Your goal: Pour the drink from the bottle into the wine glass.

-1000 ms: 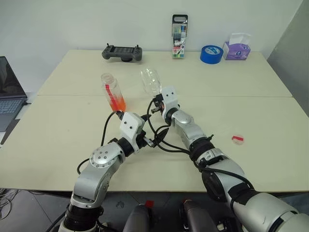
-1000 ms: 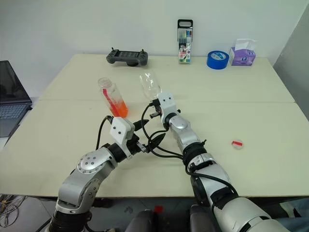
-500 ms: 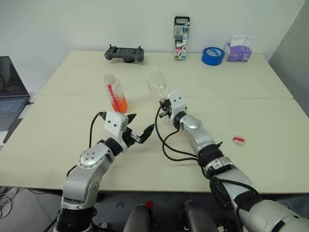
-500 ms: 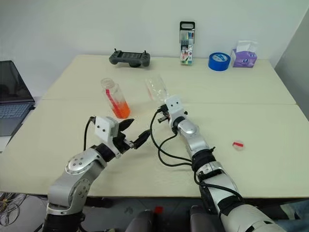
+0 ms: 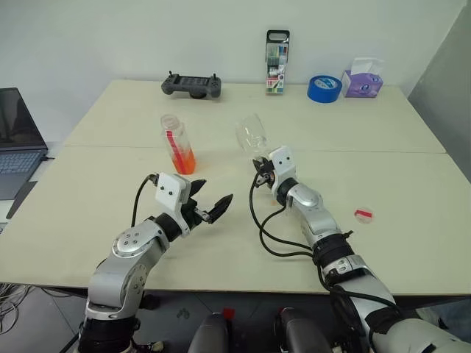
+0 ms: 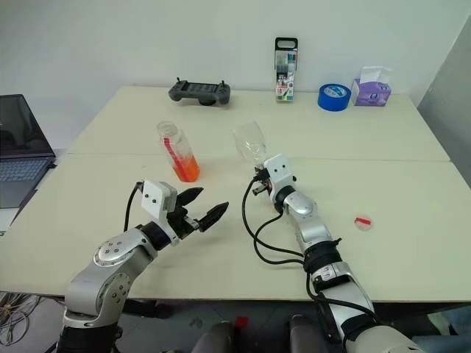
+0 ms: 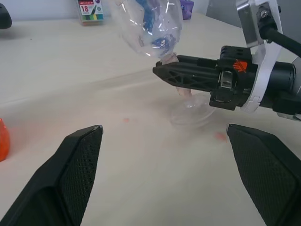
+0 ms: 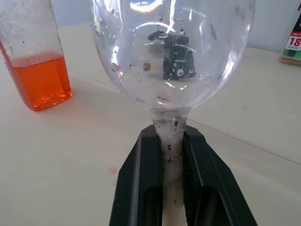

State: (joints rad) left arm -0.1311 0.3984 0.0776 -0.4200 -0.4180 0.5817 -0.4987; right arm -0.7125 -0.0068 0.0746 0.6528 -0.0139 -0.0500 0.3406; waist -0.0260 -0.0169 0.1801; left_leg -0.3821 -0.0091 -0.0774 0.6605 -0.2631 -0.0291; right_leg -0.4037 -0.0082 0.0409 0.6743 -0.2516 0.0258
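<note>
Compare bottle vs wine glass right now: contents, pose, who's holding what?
The bottle holds orange drink in its lower part; the wine glass looks empty. The bottle stands free on the table, upright; the glass tilts, its stem clamped by the right hand. The open left hand holds neither. Both are clear.

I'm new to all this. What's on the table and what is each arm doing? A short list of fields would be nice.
bottle: stands uncapped on the table, orange drink filling its lower part
wine glass: empty and tilted, foot on or just above the table
right pincer: shut on the glass stem
left pincer: open, holding nothing, near the bottle
small red-and-white cap: lies on the table to the right
far edge: controller, marker case, blue tape roll, tissue box
</note>
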